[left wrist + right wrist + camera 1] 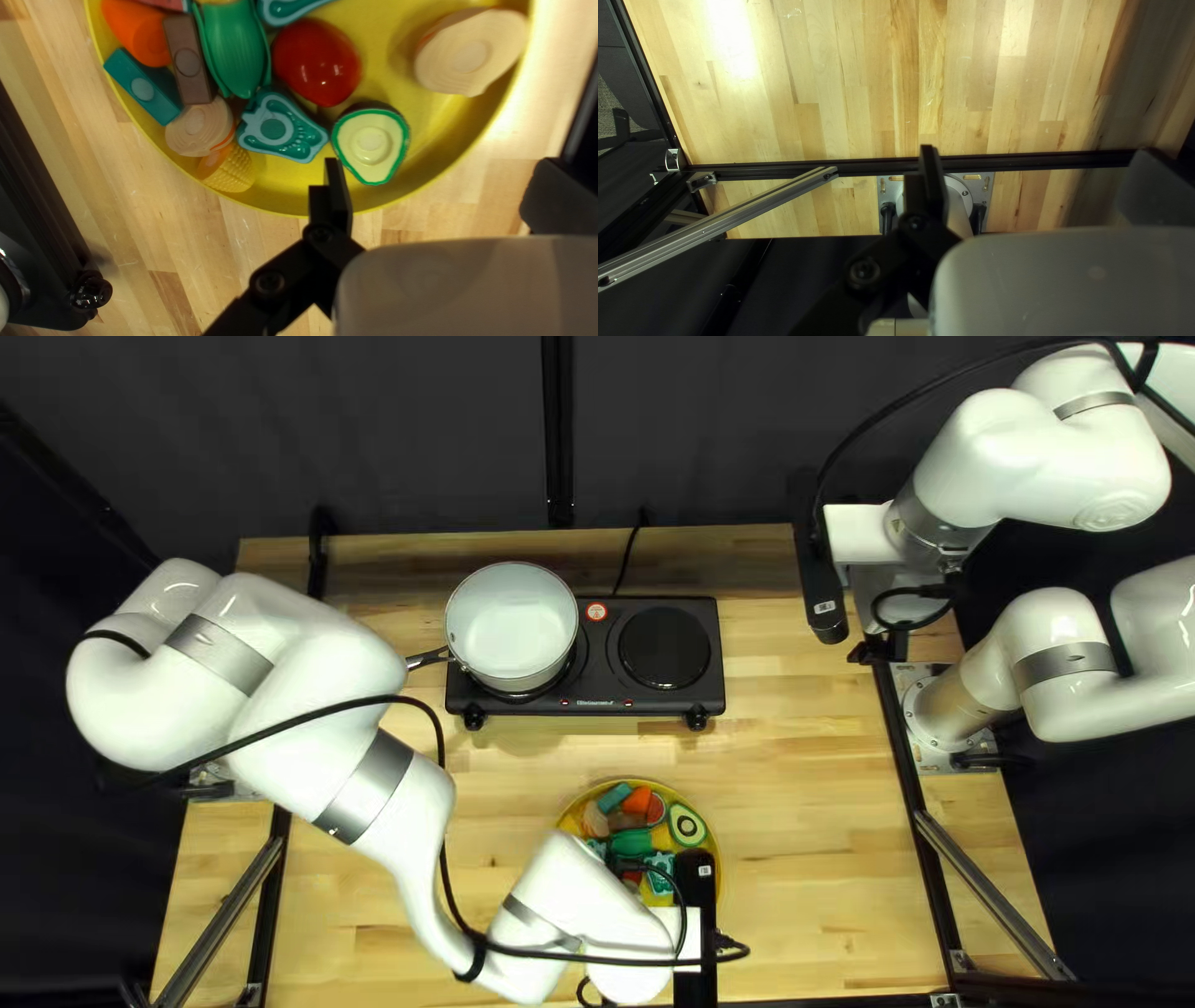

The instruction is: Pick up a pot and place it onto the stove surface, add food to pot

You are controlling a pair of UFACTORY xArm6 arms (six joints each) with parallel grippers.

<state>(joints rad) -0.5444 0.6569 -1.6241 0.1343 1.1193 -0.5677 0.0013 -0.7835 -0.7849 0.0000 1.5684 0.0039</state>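
Your pot (512, 627) is already on the stove (653, 695). It is a round metal pan with a smooth white lining, seated on the nine o'clock side. Its thin handle (428, 660) also points toward nine o'clock. On the three o'clock side, the other burner (665, 647) is a flat matte black disc. The stove is a low black box with small round feet, standing toward twelve o'clock on the desk (822, 821), which is pale wood glued in long strips.

The food lies on a glossy yellow plate (444, 140) at six o'clock from the stove. Your left pincer (441, 179) hangs over the plate's edge, spread wide and gripping nothing. Its slim black finger (332, 182) ends just beside the avocado half (371, 145), a pear-shaped piece with a green rim and a cream face; I cannot tell whether they touch. Ahead of the finger lie a teal pepper slice (280, 130) with a moulded face and a shiny red egg-shaped tomato (316, 60). A knobbly yellow corn piece (229, 170) sits beside the pepper slice. Further ahead are two round slices (469, 51) with flat wood-grain faces, a smooth green husk (236, 46) and an orange carrot (135, 30).

Your right pincer (1031, 158) is spread too and grips nothing. It is raised over the desk's three o'clock edge, above wood planks, a black rail (784, 167) and a silver brace (738, 210).
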